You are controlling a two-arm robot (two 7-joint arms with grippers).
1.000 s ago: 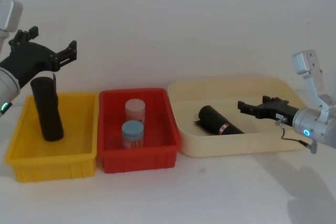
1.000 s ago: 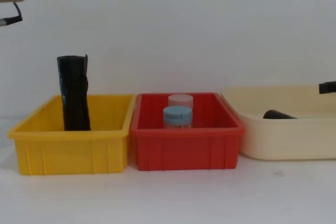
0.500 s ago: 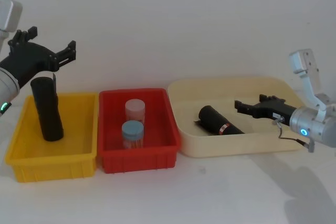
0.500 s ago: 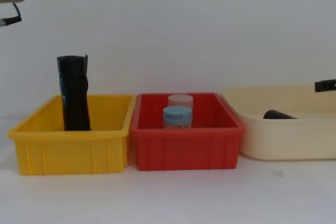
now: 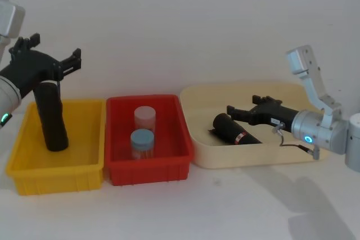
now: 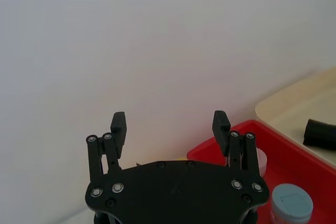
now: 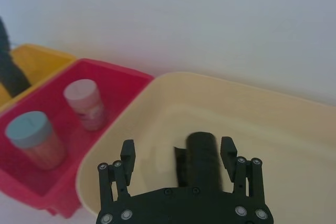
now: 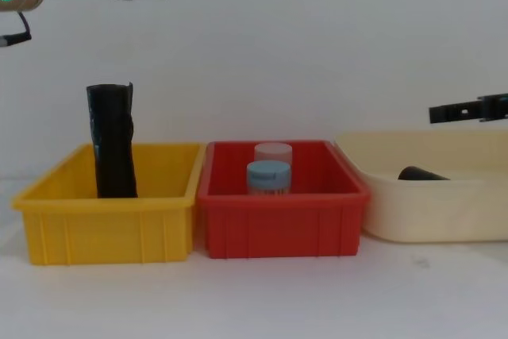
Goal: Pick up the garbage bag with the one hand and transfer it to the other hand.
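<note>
The garbage bag, a smooth black roll, lies on its side in the cream tray; it also shows in the right wrist view and the chest view. My right gripper, on the blue-ringed arm, hovers open well above the tray, its fingers spread wider than the roll. My left gripper, on the green-ringed arm, stands open high above the yellow bin, holding nothing.
A creased black roll with a ragged top stands upright in the yellow bin. The red bin between the yellow bin and the tray holds a pink-lidded jar and a blue-lidded jar. A white wall stands close behind.
My right gripper has moved left over the cream tray, toward the lying roll. The left gripper has barely shifted.
</note>
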